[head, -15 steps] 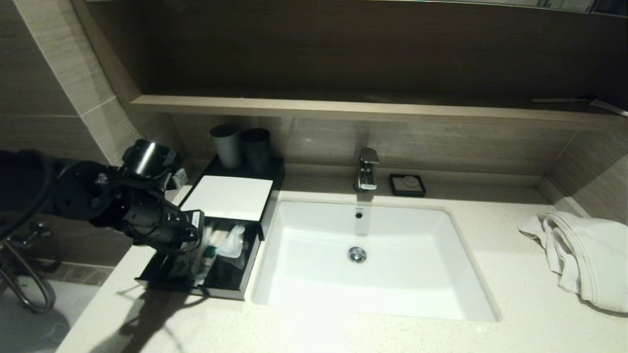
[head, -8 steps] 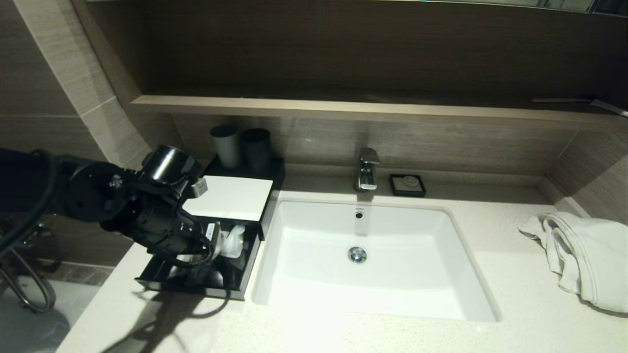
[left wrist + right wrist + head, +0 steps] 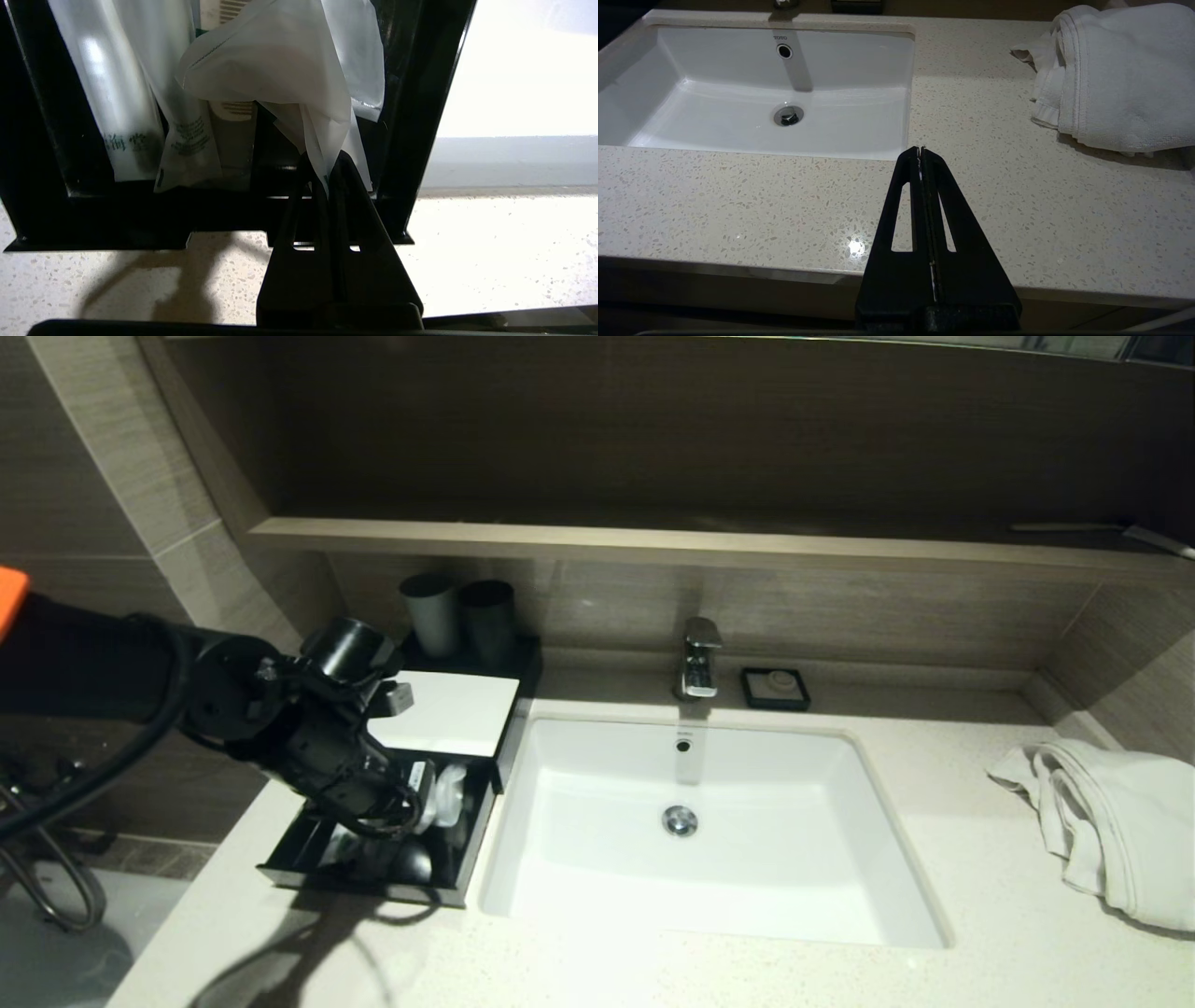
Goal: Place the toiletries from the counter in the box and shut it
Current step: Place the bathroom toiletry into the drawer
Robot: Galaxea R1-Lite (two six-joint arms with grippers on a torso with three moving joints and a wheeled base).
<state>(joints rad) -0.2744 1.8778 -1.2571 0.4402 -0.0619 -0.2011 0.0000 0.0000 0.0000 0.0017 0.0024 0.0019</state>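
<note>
The black box (image 3: 439,711) with a white top panel stands left of the sink, its front drawer (image 3: 373,889) pulled out. My left arm (image 3: 317,747) reaches over the drawer. My left gripper (image 3: 324,163) is shut on the corner of a crinkly translucent-white sachet (image 3: 280,60) and holds it over the drawer, near the drawer's right wall. Other sachets (image 3: 126,93) with green print lie side by side inside the drawer. My right gripper (image 3: 920,151) is shut and empty over the counter (image 3: 738,200), near its front edge, right of the sink.
The inset white sink (image 3: 709,868) fills the counter's middle, with a faucet (image 3: 698,658) and a small black soap dish (image 3: 775,688) behind it. Two grey cups (image 3: 431,611) stand behind the box. A white towel (image 3: 1111,821) lies at the right. A wooden shelf (image 3: 653,541) runs above.
My left arm has swung to the right and further over the open drawer, carrying the sachet. The right arm has not moved.
</note>
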